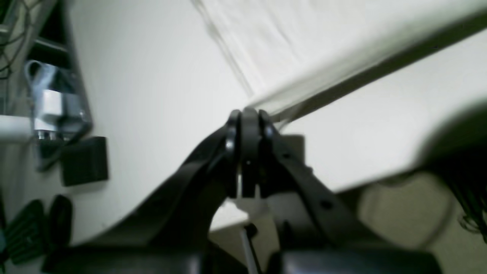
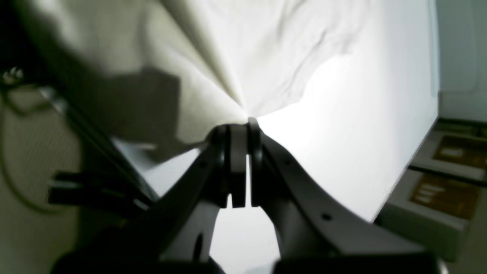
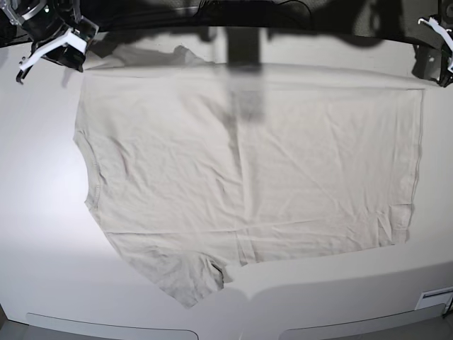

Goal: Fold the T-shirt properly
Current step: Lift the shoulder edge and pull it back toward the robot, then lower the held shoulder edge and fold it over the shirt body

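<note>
The pale beige T-shirt [image 3: 248, 170] lies spread sideways on the white table [image 3: 35, 234], with one sleeve at the front [image 3: 191, 283] and the hem on the right. My right gripper [image 3: 73, 62] is at the far left corner, and in the right wrist view [image 2: 243, 123] it is shut on a pinch of the shirt [image 2: 266, 49]. My left gripper [image 3: 427, 71] is at the far right corner, and in the left wrist view [image 1: 249, 114] it is shut on the shirt's edge [image 1: 304, 49]. The far edge runs taut between them.
A black box [image 1: 83, 160] and a green-and-black object [image 1: 23, 228] lie beyond the table edge in the left wrist view. Boxes with brown labels [image 2: 445, 182] stand beside the table in the right wrist view. A small label [image 3: 435, 297] sits at the front right.
</note>
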Robot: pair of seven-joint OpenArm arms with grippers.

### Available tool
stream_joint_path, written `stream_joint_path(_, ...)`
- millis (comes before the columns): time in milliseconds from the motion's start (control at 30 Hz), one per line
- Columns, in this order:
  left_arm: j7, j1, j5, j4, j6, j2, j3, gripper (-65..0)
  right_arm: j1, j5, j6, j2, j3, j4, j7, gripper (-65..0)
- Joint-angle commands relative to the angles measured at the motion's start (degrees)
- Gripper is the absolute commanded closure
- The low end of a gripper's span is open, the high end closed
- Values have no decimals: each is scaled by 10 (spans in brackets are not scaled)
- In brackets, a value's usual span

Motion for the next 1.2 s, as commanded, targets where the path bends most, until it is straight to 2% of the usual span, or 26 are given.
stream_joint_path(0,-10,-8,-6,8,9,-7,-6,0,12,9,-4,5,3,1,7,0)
stream_joint_path(100,-9,-45,-23,7,8,-7,-6,0,65,49,19,2,-2,-25,26,0)
stream_joint_path(200,-5,-75,-34,4,3,-7,-6,0,120,52,24,-14,-21,-56,35,0)
stream_joint_path(400,-9,-132,-33,-47,-31,-7,0,0,221,52,23,-45,-68,-96,38,0)
stream_joint_path(700,-9,-213,-28,-110,-33,-7,50,0,329,52,23,-50,-138,-133,38,0)
stream_joint_path(800,-9,-230,6,-126,-33,-7,69,0,365,52,23,-62,-154,-159,38,0)
stream_joint_path(967,-9,-257,21,-154,-33,-7,81,0,413,54,23,-63,-168,-188,38,0)
stream_joint_path(1100,-8,-279,21,-175,-33,-7,81,0,447,94,23,-63,-169,-214,40,0)
stream_joint_path(1167,-8,-286,21,-182,-33,-7,81,0,462,96,23,-63,-169,-226,43,0)
